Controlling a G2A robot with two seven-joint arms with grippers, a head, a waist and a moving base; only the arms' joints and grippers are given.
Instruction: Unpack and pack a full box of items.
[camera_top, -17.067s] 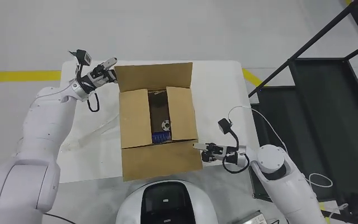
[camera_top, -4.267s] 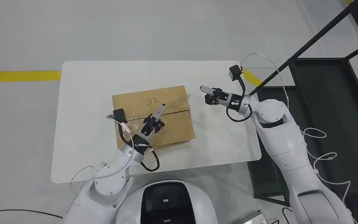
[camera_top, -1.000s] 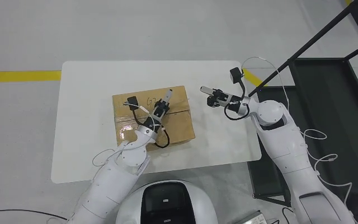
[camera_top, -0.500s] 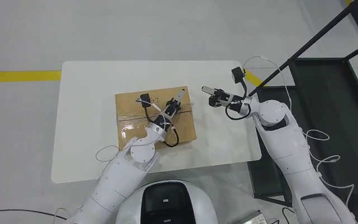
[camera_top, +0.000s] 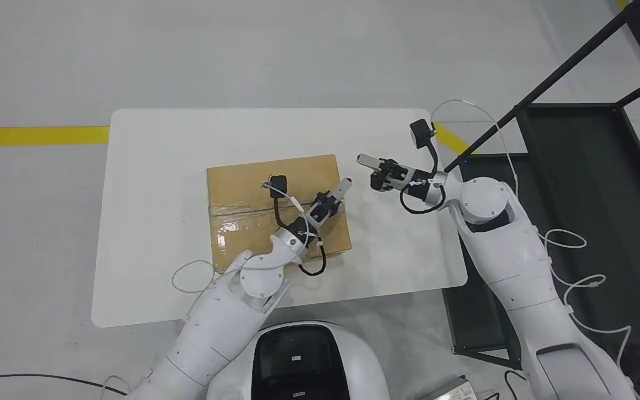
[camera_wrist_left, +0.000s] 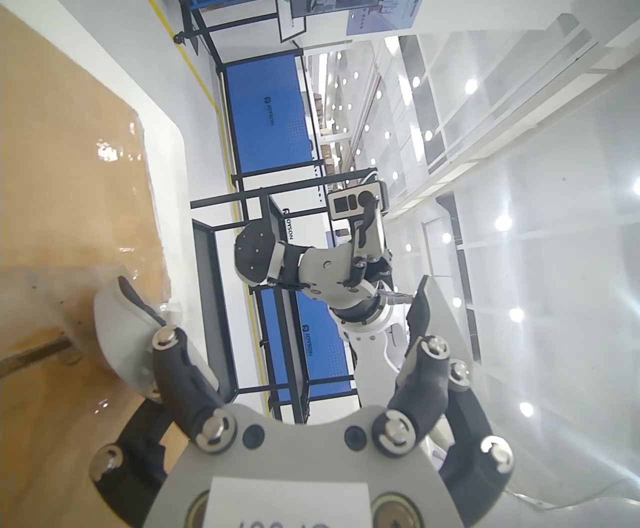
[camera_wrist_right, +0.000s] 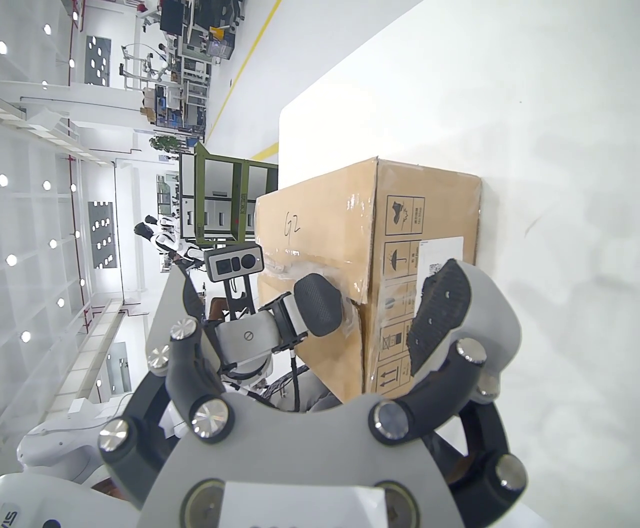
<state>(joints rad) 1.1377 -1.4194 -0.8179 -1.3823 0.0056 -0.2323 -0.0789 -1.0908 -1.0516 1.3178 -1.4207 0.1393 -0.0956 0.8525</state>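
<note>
Left pincer (camera_top: 341, 189), spread wide at the box (camera_top: 250, 185) edge, might skid off the tape (camera_top: 236, 207) and shove it sideways.

The box (camera_top: 270, 190) is plain brown cardboard, matt and a bit fibrous. There's glossy clear tape (camera_wrist_right: 280, 267) crinkled along the top seam and a white paper label (camera_wrist_right: 445, 250) on one side. The table (camera_top: 150, 200) top looks smooth and white with a low sheen. The left gripper (camera_top: 338, 192) and the right gripper (camera_top: 366, 160) look the same: white plastic fingers (camera_wrist_right: 492, 300), rough black rubbery pads (camera_wrist_right: 440, 310), a matt grey plate (camera_wrist_right: 300, 450) and shiny metal screws (camera_wrist_right: 207, 412).
</note>
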